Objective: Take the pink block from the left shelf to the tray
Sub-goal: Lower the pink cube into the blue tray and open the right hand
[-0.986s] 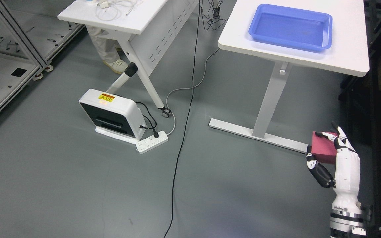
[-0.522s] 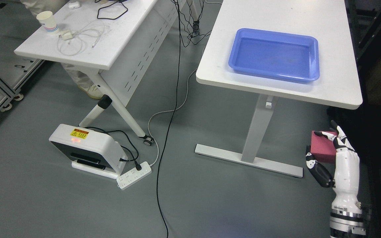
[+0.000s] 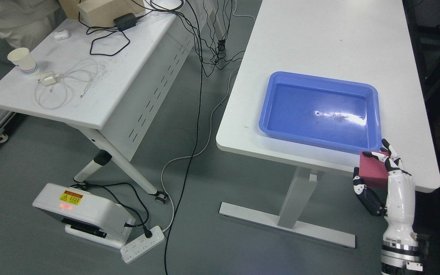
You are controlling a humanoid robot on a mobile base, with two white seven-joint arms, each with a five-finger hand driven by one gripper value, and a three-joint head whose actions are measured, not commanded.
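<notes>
The right robot hand (image 3: 380, 175) comes up from the lower right corner of the head view, forearm nearly vertical, and is closed around the pink block (image 3: 373, 174). The white and black fingers (image 3: 392, 160) wrap over the block's upper right side, with one fingertip lying across its top edge, while the dark thumb (image 3: 365, 193) presses from below at about seven o'clock of the block. The palm faces toward nine o'clock.

The pink block is a small boxy piece, held off any surface, in front of the near edge of the white worktop (image 3: 319, 46). Its broad visible face is turned toward the camera and slightly left; its long axis is hard to tell, since the fingers cover much of the right side, but the visible face runs roughly from ten o'clock to four o'clock.

The blue tray (image 3: 321, 141) lies on the worktop at about eleven o'clock from the block, its near right corner just beside the fingertips. Whether the block overlaps the tray's rim or only appears so from this angle cannot be told.

At nine o'clock across the floor stands a second white table (image 3: 101, 95) carrying a paper cup (image 3: 22, 60) and a coiled white cable (image 3: 65, 86). Below it, at about seven o'clock of the picture, sit a white device (image 3: 84, 214) and a power strip (image 3: 141, 244).
</notes>
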